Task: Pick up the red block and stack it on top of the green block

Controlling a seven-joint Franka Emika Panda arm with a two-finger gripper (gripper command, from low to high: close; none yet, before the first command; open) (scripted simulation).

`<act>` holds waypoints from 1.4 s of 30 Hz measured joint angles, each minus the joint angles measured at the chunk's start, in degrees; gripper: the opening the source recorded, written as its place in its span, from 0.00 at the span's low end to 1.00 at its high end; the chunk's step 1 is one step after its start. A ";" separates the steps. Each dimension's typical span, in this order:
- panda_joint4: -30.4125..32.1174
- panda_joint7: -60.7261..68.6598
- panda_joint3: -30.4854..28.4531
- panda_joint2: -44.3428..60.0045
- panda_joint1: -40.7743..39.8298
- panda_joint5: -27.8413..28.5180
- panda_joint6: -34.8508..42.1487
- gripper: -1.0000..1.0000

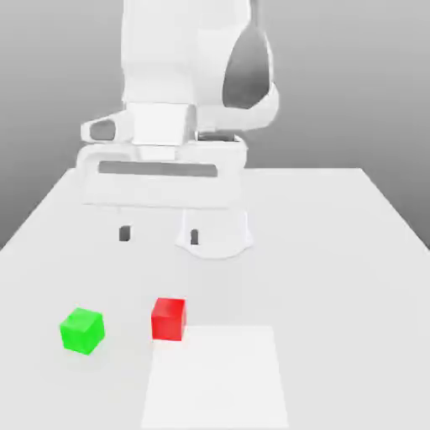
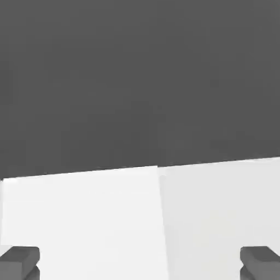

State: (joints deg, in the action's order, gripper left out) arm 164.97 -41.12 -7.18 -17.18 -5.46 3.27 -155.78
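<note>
A pale, flat square patch [image 1: 220, 382] lay nearest on the smooth white surface [image 1: 336, 294], and in the hand view its border met the edge of the surface, with plain dark grey beyond. Close to the patch's far corner on the exterior view's left, the small bright-green matte cube [image 1: 82, 331] sat flat on the surface, turned so that one of its upright edges faced forward. It was the nearer of the two cubes to the surface's edge on the exterior view's left, and clear of the patch. The small bright-red matte cube [image 1: 169, 320] stood just beside it, toward the exterior view's right, a gap between them. The red cube was upright and hid the patch's far corner on that left side; it was neither held nor stacked. Farther back, over the surface, hung the white hand [image 1: 159, 236] of the robot, pointing down. It was open and empty, its two dark fingertips [image 1: 124, 233] spread well apart, and nothing touched them. They hovered above and beyond the cubes, on the side of the surface's left edge as the exterior view had it. Behind the hand, the rounded white base [image 1: 216, 243] stood on the surface between its far corners, some way in from the far edge. The thick white arm [image 1: 164, 59], with grey parts at its joints, rose over that far edge against a grey background.
</note>
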 joint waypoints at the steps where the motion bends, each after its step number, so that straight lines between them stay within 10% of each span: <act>1: 1.74 0.40 -0.46 3.02 -0.31 0.10 -2.35 0.50; 8: 3.22 7.46 3.37 23.70 -3.36 -8.41 -18.97 0.50; 9: 2.97 7.81 4.77 25.75 -4.64 -8.91 -20.74 0.00; 26: 4.14 0.07 3.70 9.87 -7.31 -2.09 -6.02 0.00; 42: -7.94 -27.33 -2.85 18.81 -18.93 -4.67 -2.98 0.00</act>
State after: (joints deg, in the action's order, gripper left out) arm 157.03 -68.45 -10.02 1.63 -24.39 -1.40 -158.76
